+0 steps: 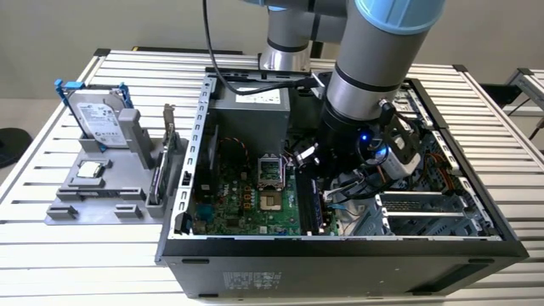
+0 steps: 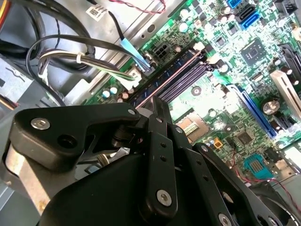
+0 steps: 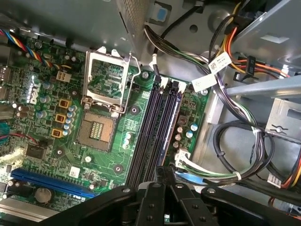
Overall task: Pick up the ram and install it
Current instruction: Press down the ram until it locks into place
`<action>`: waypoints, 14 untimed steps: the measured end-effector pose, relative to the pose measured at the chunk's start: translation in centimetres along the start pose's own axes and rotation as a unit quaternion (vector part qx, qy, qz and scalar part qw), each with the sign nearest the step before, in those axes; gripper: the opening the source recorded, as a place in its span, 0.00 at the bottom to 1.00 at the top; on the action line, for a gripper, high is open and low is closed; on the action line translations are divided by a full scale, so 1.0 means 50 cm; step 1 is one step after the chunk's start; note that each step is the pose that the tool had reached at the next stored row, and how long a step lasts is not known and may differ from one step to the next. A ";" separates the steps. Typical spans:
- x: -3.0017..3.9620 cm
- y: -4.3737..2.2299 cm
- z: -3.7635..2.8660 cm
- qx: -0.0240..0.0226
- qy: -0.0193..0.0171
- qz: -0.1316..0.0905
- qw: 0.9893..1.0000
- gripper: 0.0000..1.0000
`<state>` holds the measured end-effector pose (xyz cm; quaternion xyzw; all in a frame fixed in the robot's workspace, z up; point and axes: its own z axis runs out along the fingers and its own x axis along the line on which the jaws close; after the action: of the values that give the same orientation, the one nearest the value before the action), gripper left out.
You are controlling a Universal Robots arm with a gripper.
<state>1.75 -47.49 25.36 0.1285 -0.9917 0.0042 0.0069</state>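
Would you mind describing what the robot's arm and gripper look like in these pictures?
The arm is a thick silver-grey tube with light blue joint caps and a black wrist section showing a small blue light. A black cable runs along it. The gripper is matte black, built from angular linked plates with silver screws.

Slatted aluminium table [image 1: 51,255] (pale, evenly lit) before a plain beige wall [image 1: 102,25].

You've got a matt black plastic gripper [image 3: 164,176], glossy green motherboard [image 3: 136,110], bare grey metal case [image 1: 340,245], ribbed aluminium table [image 1: 76,268]
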 end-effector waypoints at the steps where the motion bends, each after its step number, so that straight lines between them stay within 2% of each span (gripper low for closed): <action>1: 0.000 0.001 0.000 0.000 0.000 -0.003 1.000 0.00; 14: -0.001 0.009 0.007 -0.002 -0.001 -0.042 0.999 0.00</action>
<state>1.69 -47.02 25.02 0.1702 -0.9854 0.0016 0.0063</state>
